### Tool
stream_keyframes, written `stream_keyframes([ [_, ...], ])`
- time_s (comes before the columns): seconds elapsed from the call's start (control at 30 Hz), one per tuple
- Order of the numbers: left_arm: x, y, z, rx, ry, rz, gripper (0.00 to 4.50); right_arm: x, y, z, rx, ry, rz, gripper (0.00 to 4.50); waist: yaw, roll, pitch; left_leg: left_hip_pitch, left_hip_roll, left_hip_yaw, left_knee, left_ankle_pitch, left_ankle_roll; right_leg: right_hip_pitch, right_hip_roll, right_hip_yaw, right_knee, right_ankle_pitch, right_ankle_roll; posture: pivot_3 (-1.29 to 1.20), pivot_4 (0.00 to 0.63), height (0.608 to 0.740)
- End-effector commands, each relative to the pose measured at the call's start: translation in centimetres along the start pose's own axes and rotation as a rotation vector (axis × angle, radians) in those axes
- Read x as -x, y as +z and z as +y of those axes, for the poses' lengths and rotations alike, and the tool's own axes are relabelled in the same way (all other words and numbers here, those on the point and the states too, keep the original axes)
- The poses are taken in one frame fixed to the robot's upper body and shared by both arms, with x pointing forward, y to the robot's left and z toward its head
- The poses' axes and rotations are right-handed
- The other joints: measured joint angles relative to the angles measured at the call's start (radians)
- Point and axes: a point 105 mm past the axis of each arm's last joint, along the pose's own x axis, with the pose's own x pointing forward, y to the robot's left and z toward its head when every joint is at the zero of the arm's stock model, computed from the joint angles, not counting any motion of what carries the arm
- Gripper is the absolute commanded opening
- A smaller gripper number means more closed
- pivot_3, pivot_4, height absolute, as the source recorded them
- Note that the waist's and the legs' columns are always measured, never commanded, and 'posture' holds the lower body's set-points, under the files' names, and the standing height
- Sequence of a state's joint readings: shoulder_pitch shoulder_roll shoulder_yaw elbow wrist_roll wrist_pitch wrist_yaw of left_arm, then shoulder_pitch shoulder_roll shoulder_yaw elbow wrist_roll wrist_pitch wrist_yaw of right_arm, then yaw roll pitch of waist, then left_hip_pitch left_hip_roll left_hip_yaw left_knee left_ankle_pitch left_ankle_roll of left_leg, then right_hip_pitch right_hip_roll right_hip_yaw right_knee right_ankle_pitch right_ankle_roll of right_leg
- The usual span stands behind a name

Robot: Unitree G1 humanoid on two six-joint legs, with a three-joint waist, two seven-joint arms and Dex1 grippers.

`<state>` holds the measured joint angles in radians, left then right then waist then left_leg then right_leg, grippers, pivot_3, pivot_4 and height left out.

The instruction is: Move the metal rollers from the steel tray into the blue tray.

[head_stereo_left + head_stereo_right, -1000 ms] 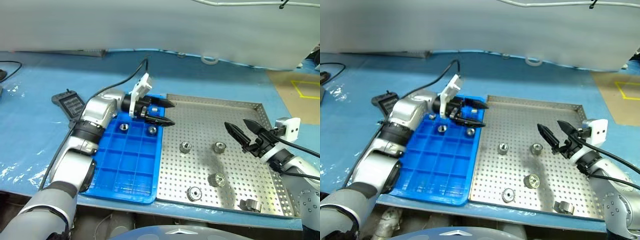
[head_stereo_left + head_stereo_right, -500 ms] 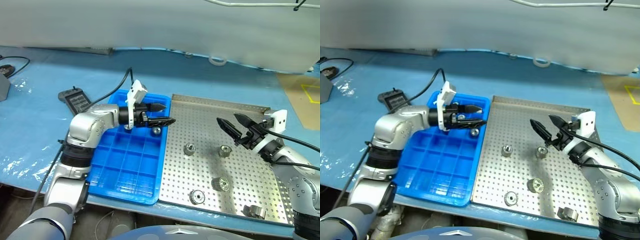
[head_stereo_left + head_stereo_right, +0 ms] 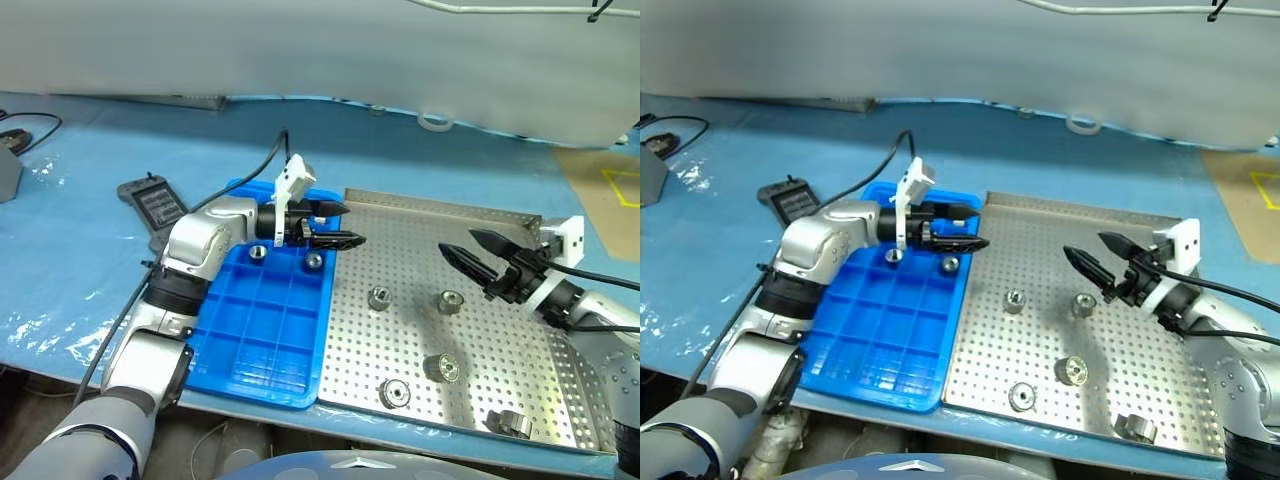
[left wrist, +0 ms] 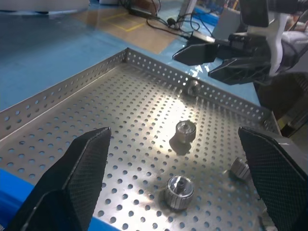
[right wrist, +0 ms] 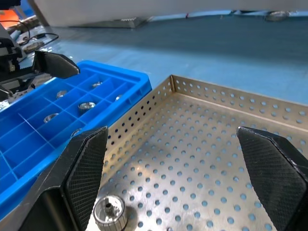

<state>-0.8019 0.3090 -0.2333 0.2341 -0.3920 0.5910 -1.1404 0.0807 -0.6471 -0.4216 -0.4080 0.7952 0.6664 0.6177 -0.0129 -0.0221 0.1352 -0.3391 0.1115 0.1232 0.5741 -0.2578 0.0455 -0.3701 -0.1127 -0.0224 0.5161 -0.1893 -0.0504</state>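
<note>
On the blue-covered table [image 3: 90, 250], the steel tray [image 3: 500, 225] sits against the blue tray's [image 3: 260, 350] right side. Five metal rollers [image 3: 379, 297] lie scattered on the perforated floor; a few others rest in the blue tray's far compartments. Above the two trays' far junction, the left gripper [image 3: 342, 224] hangs with fingers spread, empty. Over the steel tray's right part, the right gripper [image 3: 478, 257] hovers, likewise spread and empty.

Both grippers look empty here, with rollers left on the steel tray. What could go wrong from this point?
1. The left gripper and right gripper, both open, face each other over the steel tray; reaching for the same metal rollers could make them collide.
2. The left gripper hangs low by the blue tray rim and might clip it.
</note>
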Motion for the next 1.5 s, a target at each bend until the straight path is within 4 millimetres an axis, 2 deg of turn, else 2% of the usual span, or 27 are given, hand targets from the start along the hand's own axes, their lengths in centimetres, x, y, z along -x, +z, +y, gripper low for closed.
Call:
stream_keyframes([
  [0.03,-1.9,1.6,-0.5,-0.101,-0.103,0.009,4.47,0.3,1.5,0.0,0.046,-0.035,-0.064,4.50,-0.001,0.000,0.000,-0.001,0.000,0.000,0.001,0.000,0.000,0.000,0.000,0.000,0.000,0.000,0.000,-0.30,0.150,0.740],
  [0.13,-4.1,1.7,-0.1,-0.216,-0.153,0.104,4.47,0.0,1.1,0.6,0.040,-0.030,-0.064,4.50,-0.001,0.000,0.000,-0.001,0.000,0.000,0.002,0.000,0.001,-0.001,0.000,0.000,0.001,0.000,0.000,-0.31,0.150,0.740],
  [0.23,-5.7,2.7,-1.3,-0.253,-0.286,0.135,4.47,-0.2,0.9,0.7,0.039,-0.038,-0.059,4.50,-0.004,0.000,0.000,-0.001,0.000,0.000,0.002,0.000,0.001,-0.001,0.000,0.000,0.001,0.000,0.000,-0.32,0.150,0.740],
  [0.3,-6.4,2.0,-2.0,-0.253,-0.378,0.229,4.47,-0.2,0.7,0.5,0.041,-0.051,-0.056,4.50,-0.005,0.000,0.000,-0.001,0.000,0.000,0.001,0.000,0.001,-0.001,-0.001,0.000,0.001,0.000,0.000,-0.33,0.150,0.740],
  [0.4,-6.7,-1.0,-1.7,-0.272,-0.420,0.438,4.47,0.1,0.5,0.1,0.043,-0.086,-0.062,4.50,-0.007,0.001,-0.001,-0.001,0.000,0.000,0.001,0.000,0.001,-0.001,-0.001,0.000,0.001,0.000,0.000,-0.35,0.150,0.740],
  [0.5,-6.7,-2.9,-1.3,-0.299,-0.432,0.548,4.47,0.2,0.3,0.1,0.035,-0.112,-0.075,4.50,-0.014,0.001,-0.001,-0.001,0.000,0.001,0.001,0.000,0.001,-0.001,-0.001,0.000,0.001,0.000,0.000,-0.37,0.150,0.740],
  [0.63,-8.3,-3.9,-0.9,-0.310,-0.371,0.560,4.47,0.4,-0.4,0.5,0.026,-0.131,-0.079,4.50,-0.017,0.001,-0.001,-0.002,0.000,0.000,0.002,-0.001,0.001,-0.001,-0.002,-0.001,0.000,0.000,0.000,-0.39,0.150,0.740],
  [0.83,-10.3,-4.6,-1.6,-0.292,-0.356,0.526,4.47,0.7,-0.7,0.9,0.017,-0.157,-0.086,4.50,-0.030,0.001,-0.001,-0.004,-0.001,0.001,0.003,-0.002,0.004,-0.001,-0.004,-0.001,0.001,0.000,0.000,-0.43,0.150,0.740],
  [0.93,-10.1,-5.9,-1.4,-0.320,-0.347,0.589,4.47,0.9,-0.9,1.2,0.011,-0.167,-0.086,4.50,-0.040,0.001,-0.001,-0.004,-0.001,0.001,0.003,-0.002,0.004,-0.001,-0.004,-0.001,-0.001,0.000,0.000,-0.44,0.150,0.740],
  [1.03,-8.9,-8.1,-0.7,-0.371,-0.343,0.702,4.47,1.0,-1.3,1.3,0.003,-0.178,-0.082,4.50,-0.054,0.001,-0.001,-0.005,-0.001,0.001,0.002,-0.002,0.004,0.000,-0.004,-0.001,-0.001,0.000,0.000,-0.45,0.150,0.740],
  [1.17,-8.3,-8.0,-0.3,-0.382,-0.339,0.716,4.47,1.2,-1.5,1.1,-0.004,-0.195,-0.084,4.50,-0.062,0.001,-0.001,-0.007,-0.001,0.001,0.001,-0.002,0.004,0.000,-0.004,-0.002,-0.004,0.000,0.001,-0.45,0.150,0.740],
  [1.27,-8.8,-7.8,-0.2,-0.363,-0.311,0.691,4.47,0.9,-1.6,1.1,-0.004,-0.197,-0.086,4.50,-0.061,0.002,-0.001,-0.006,-0.001,0.001,0.002,-0.003,0.005,0.000,-0.005,-0.002,-0.004,0.000,0.000,-0.45,0.150,0.740],
  [1.5,-9.1,-9.1,-0.9,-0.357,-0.333,0.699,4.47,0.8,-1.7,1.1,-0.001,-0.202,-0.087,4.50,-0.060,0.002,-0.001,-0.006,-0.001,0.001,0.002,-0.003,0.005,0.000,-0.005,-0.003,-0.004,0.000,0.000,-0.45,0.150,0.740],
])
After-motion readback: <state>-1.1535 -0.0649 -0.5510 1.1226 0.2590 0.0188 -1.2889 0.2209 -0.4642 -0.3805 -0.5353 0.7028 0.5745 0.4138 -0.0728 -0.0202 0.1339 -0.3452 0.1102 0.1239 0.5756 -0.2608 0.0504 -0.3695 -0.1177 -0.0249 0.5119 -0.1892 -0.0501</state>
